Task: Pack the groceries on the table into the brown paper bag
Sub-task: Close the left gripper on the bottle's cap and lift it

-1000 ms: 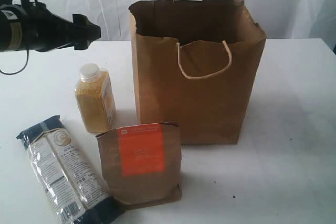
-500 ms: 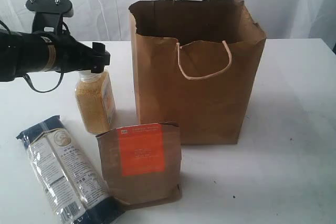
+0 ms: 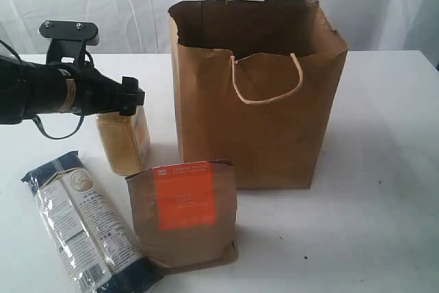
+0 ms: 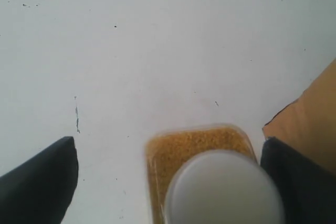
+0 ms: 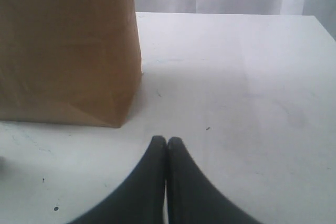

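Dropped in over the last second with the left hand [image 3: 132, 98]: from high and clear of the groceries down to the level of the white cap on the yellow-grain bottle [image 3: 124, 143], hiding that cap in the exterior view. Spread as wide as can be, with nothing gripped yet. From the left wrist, straddles the bottle, one finger [image 4: 44, 182] on either side, both apart from the plastic, cap in between.

Stands upright on the table [image 3: 370, 204], that bottle, just beside the left wall of the brown paper bag [image 3: 257, 101], unmoved since a second ago.

Keeps the right hand [image 5: 167, 146] pressed fully shut on nothing, well above bare table near a bottom corner of the bag; out of the exterior view.

Means the reach is as good as done and the grasp is next: probably a close on the bottle's top, a lift above the bag's rim, a release inside. Likely calls for a firm hold, given smooth plastic and a tall bag.

Leaves the long clear-and-navy noodle packet [image 3: 82, 228] lying flat and the brown orange-labelled pouch [image 3: 184, 214] standing in front, both yet to pack. Cannot tell what, if anything, already lies inside the bag.
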Available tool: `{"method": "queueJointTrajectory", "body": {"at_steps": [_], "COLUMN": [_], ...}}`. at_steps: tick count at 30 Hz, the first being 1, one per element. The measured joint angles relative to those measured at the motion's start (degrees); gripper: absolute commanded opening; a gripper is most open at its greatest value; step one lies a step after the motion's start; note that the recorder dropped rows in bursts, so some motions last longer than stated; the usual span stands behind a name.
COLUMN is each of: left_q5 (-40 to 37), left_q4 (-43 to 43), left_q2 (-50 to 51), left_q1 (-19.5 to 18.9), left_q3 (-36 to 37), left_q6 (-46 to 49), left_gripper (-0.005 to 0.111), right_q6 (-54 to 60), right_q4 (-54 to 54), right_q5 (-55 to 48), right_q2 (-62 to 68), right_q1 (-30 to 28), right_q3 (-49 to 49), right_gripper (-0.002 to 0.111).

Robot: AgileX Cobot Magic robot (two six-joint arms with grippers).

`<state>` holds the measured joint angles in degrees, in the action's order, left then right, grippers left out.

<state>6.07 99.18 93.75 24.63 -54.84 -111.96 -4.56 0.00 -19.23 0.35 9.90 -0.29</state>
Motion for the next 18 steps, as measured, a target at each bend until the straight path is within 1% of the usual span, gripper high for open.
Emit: {"method": "queueJointTrajectory", "body": {"at_steps": [1, 4, 5, 7, 8, 9, 11, 12, 18], "left_q5": [0.0, -0.2, -0.3, -0.4, -0.4, -0.4, -0.4, -0.4, 0.2], "left_q4": [0.0, 0.0, 0.0, 0.0, 0.3, 0.3, 0.6, 0.7, 0.6], "left_q2": [0.0, 0.3, 0.4, 1.2, 1.4, 1.4, 1.4, 1.4, 0.4], "left_q1": [0.0, 0.0, 0.0, 0.0, 0.0, 0.0, 0.0, 0.0, 0.0], "left_q3": [0.0, 0.0, 0.0, 0.0, 0.0, 0.0, 0.0, 0.0, 0.0], "left_q6": [0.0, -0.1, -0.1, -0.2, -0.1, -0.1, -0.1, -0.1, 1.6], "left_gripper": [0.084, 0.067, 0.057, 0.044, 0.032, 0.024, 0.004, 0.000, 0.000], "right_q6": [0.0, 0.0, 0.0, 0.0, 0.0, 0.0, 0.0, 0.0, 0.0], "right_q4": [0.0, 0.0, 0.0, 0.0, 0.0, 0.0, 0.0, 0.0, 0.0], "right_q5": [0.0, 0.0, 0.0, 0.0, 0.0, 0.0, 0.0, 0.0, 0.0], "right_q2": [0.0, 0.0, 0.0, 0.0, 0.0, 0.0, 0.0, 0.0, 0.0], "right_q1": [0.0, 0.0, 0.0, 0.0, 0.0, 0.0, 0.0, 0.0, 0.0], "right_q3": [0.0, 0.0, 0.0, 0.0, 0.0, 0.0, 0.0, 0.0, 0.0], "right_gripper": [0.000, 0.000, 0.000, 0.000, 0.000, 0.000, 0.000, 0.000, 0.000]}}
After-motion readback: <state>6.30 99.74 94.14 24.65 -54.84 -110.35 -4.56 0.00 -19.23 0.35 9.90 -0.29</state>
